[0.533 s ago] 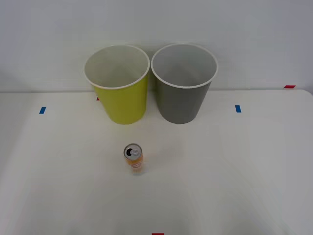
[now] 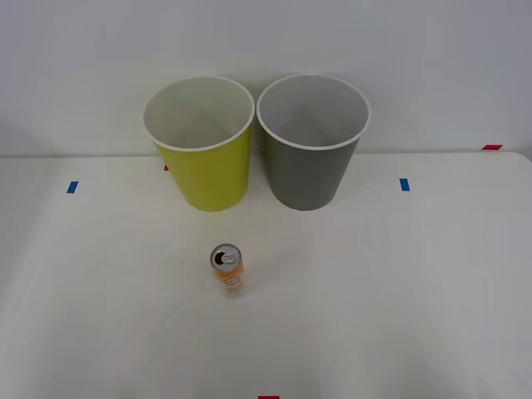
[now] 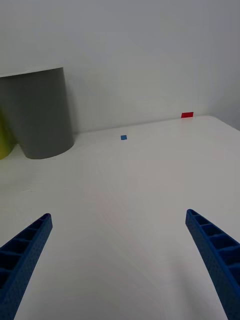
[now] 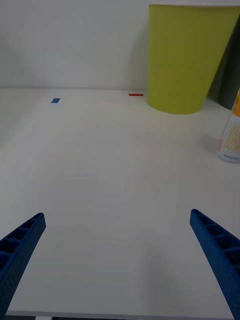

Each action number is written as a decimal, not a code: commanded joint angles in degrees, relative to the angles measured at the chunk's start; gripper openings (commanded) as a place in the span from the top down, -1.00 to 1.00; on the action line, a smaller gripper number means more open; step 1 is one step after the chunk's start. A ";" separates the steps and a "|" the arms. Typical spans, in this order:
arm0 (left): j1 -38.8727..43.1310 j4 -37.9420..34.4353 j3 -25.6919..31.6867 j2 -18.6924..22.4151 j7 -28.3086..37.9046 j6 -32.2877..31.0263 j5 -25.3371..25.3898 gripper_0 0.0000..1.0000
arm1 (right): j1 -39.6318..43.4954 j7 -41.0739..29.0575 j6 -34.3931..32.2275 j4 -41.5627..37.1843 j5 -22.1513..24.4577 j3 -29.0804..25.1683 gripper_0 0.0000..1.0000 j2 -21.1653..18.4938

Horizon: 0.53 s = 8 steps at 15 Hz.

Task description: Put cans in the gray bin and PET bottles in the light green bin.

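The left gripper (image 4: 117, 260) is hanging low over the white table (image 2: 399, 291) with its blue fingers (image 4: 215, 255) spread wide and nothing between them. The right gripper (image 3: 120, 260) is sitting likewise over the table's right part, fingers (image 3: 212, 255) wide apart and holding nothing. The can (image 2: 227, 268) is standing upright on the table, well apart from both grippers, in front of the green bin (image 2: 204, 158). The gray bin (image 2: 309, 158) is standing just beside the green one, at the table's far edge by the wall. Blue tape marks (image 2: 404, 184) are lying on the table.
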 commanded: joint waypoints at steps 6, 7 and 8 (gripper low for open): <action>0.00 0.00 0.00 0.00 0.00 0.00 0.00 -1.00 | 0.00 0.00 0.00 0.00 0.00 0.00 -0.86 0.00; 0.00 0.00 0.00 0.00 0.00 0.00 0.00 -1.00 | 0.00 0.00 0.00 0.00 0.00 0.00 -0.86 0.00; 0.00 0.00 0.00 0.00 0.00 0.00 0.00 -1.00 | 0.00 0.00 0.00 0.00 0.00 0.00 -0.85 0.00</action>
